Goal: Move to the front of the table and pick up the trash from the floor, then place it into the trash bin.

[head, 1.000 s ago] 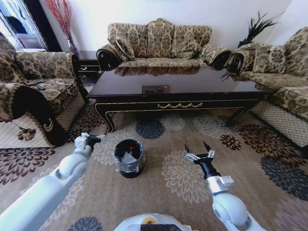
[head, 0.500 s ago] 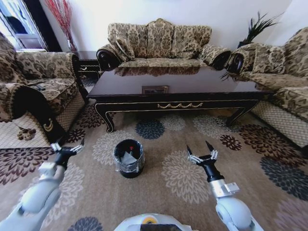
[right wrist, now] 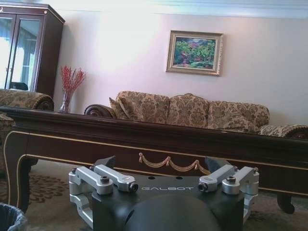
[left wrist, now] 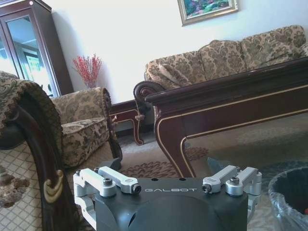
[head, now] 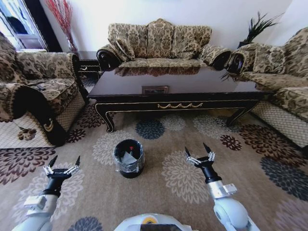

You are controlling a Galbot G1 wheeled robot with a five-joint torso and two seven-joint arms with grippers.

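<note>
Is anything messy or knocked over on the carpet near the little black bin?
Nothing stands out. The trash bin stands upright on the floor with scraps already inside. The left gripper and right gripper hover on either side, jaws open, holding nothing.

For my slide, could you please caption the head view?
Both open hands, left and right, hover over the floor flanking the trash bin before the table.

Glossy wood table, patterned carpet floor
</note>
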